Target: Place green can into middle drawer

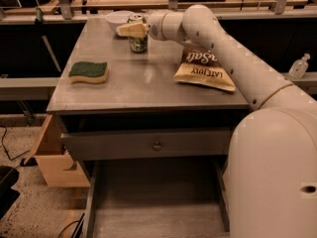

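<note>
the gripper (130, 30) sits at the far side of the table (148, 86), right at the top of the green can (138, 43), which stands upright beside a white bowl (115, 19). whether it is spread or clamped on the can i cannot tell. the middle drawer (153, 205) stands open below the tabletop.

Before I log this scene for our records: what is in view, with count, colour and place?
green can: one, green, table's far end.
bowl: one, white, behind the can.
sponge: one, green over yellow, table's left.
chip bag: one, brown and yellow, table's right.
table: one, grey.
drawer front: one, grey, under the tabletop.
middle drawer: one, grey, pulled open below.
box: one, tan, floor at left.
arm: one, white, reaching from the right.
gripper: one, pale, at the can's top.
</note>
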Controlling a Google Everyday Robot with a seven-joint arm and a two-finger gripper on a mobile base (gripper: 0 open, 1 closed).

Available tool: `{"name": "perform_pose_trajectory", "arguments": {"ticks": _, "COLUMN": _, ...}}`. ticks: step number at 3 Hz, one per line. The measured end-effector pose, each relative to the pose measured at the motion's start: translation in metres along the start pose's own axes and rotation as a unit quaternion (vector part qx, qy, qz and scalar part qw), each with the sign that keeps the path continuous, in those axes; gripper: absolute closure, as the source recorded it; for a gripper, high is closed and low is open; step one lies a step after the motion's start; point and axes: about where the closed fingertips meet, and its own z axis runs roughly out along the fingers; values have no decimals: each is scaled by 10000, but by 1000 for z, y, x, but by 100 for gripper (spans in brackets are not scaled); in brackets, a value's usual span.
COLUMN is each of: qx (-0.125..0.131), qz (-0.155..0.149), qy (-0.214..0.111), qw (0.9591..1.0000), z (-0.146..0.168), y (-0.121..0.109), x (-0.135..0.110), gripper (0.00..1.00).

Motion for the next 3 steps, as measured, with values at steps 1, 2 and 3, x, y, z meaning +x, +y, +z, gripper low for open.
{"name": "perform_pose_trajectory", "arguments": {"ticks": 1, "qx": -118, "qz": 135, "qy": -92, "qw": 9998, "z": 12, "y": 9, "x": 6, "gripper": 41}}
{"name": "perform_pose_trajectory", "arguments": {"ticks": 2, "qx": -142, "qz": 139, "qy": -88, "qw": 9998, "z": 15, "y": 11, "x": 6, "gripper": 65}}
{"name": "perform_pose_trajectory", "arguments": {"ticks": 3, "qx": -164, "qz": 143, "qy": -84, "qw": 9997, "z": 17, "y": 14, "x": 7, "gripper": 89}}
